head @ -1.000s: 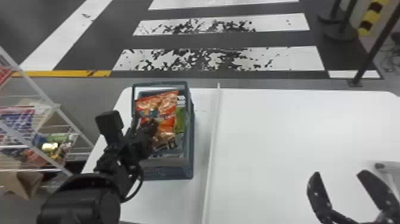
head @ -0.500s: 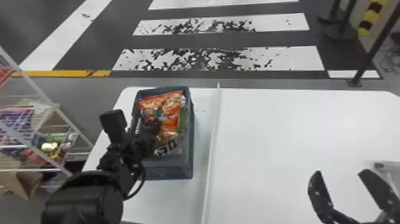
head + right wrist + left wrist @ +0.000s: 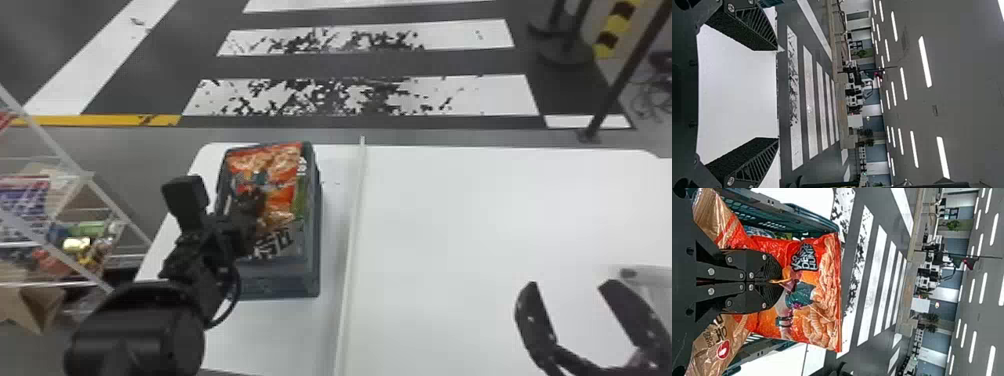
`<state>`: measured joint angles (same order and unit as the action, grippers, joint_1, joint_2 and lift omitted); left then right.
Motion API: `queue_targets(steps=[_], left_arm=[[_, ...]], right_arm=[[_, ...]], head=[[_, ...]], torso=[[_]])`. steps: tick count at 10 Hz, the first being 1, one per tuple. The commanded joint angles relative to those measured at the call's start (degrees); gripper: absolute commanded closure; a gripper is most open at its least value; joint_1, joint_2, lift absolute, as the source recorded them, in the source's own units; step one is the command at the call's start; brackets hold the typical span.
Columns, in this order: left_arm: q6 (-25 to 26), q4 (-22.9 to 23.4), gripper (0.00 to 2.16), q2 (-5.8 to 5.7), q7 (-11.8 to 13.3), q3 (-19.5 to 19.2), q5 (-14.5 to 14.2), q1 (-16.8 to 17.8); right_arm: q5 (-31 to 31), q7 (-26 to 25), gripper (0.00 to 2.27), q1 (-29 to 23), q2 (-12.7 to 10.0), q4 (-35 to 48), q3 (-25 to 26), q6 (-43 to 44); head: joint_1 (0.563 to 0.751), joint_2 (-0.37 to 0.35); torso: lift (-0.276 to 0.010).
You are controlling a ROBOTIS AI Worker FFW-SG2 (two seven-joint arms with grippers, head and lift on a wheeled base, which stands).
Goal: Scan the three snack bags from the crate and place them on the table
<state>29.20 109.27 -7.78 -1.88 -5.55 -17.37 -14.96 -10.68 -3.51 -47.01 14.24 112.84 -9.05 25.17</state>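
Left gripper: jaws pinched on the orange snack bag
Bag: over the crate, left side of the desk
Right gripper: jaws apart, empty, near right
Snag risk: broad edges could catch the rim, tugging the bag loose

Orange snack bag raised, hiding more of crate's far rim; left jaws higher too.

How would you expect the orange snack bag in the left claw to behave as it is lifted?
The orange snack bag probably swings or flexes somewhat, since the left claw pinches only its middle. Its creased, glossy film suggests a light, slightly slippery pack, and the crunchy-looking snacks pictured hint that hard squeezing might crush the contents.
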Motion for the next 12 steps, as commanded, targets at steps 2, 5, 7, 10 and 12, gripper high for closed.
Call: queue_targets(steps=[2,5,7,10,12], left_arm=[[-0.06,4.47,2.13,-0.05,-1.29,0.01,2.17,-2.09],[-0.06,15.72,2.13,-0.05,-2.25,0.01,3.31,-8.16],[0.99,23.80,2.13,-0.05,-1.20,2.47,3.40,-11.58],[2.93,23.80,2.13,0.13,1.53,11.44,3.22,-10.09],[3.10,17.65,2.13,0.04,4.78,18.21,3.04,-7.01]], right_arm=[[-0.57,0.00,0.11,0.34,0.00,-0.52,0.00,-0.18],[-0.66,-1.06,0.11,1.31,-0.35,-0.78,0.88,-0.35],[-0.75,-1.14,0.11,1.75,-0.79,-0.61,2.55,-0.70],[-0.75,-5.36,0.11,1.57,-0.88,0.19,3.78,0.00],[-1.62,-5.63,0.11,1.49,-0.88,1.15,4.57,0.53]], head=[[0.695,0.135],[0.695,0.136],[0.695,0.095],[0.695,-0.028],[0.695,-0.148]], torso=[[-0.037],[-0.037],[-0.037],[-0.037],[-0.037]])
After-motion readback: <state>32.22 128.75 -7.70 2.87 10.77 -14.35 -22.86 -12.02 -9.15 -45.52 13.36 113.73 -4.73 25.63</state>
